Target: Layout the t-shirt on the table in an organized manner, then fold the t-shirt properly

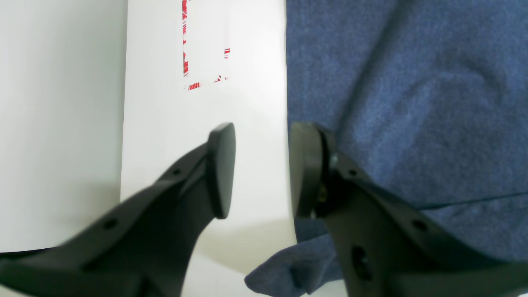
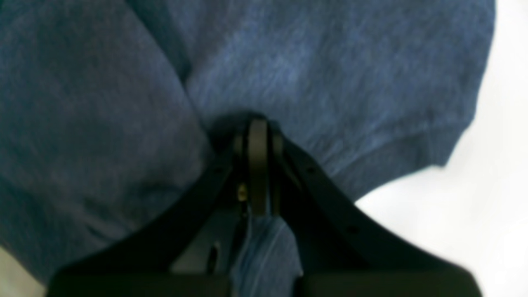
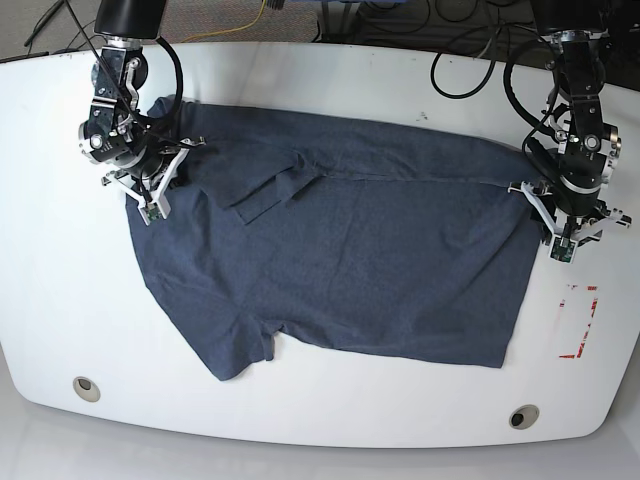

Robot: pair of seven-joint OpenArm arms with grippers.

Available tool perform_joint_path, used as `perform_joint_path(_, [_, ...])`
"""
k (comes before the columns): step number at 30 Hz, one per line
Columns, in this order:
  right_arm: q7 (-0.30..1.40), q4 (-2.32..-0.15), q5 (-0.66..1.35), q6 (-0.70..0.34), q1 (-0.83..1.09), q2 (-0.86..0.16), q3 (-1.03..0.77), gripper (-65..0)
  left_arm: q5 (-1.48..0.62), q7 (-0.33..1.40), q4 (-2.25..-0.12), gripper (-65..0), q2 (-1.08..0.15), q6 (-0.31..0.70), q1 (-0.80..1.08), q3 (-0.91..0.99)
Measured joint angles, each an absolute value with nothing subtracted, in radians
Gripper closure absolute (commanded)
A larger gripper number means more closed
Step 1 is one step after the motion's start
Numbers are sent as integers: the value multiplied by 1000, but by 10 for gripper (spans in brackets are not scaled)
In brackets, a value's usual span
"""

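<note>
Navy-grey heathered cotton t-shirt: spread plain side up across centre of glossy white table, long axis running left-right in base view.
Right gripper: upper left of base view, jaws closed tight, fabric pinched between them.
Left gripper: right edge of base view, jaws partly apart, straddling shirt edge; one pad over bare table, other over cloth; nothing clamped yet.
Key relation: cloth edge in left jaw gap, red tape outline just beyond.

Floor: greyish-brown carpet, visible beyond the table's far edge.
Cables: black ones and one yellow, trailing on that floor.
Light: even, soft.
</note>
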State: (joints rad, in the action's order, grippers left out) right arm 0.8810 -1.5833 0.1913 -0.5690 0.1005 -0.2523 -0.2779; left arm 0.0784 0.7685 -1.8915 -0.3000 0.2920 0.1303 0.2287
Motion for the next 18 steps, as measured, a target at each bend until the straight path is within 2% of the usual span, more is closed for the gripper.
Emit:
perform_joint_path(5, [813,-1513,218,-573,84,-267,-278,-1,79,763,-1892,-196,-300,292,150,229])
perform_joint_path(18, [682,-1354,244,-582,3,-421,-150,-1,78,765,-1892,-199,-300,293,224,227])
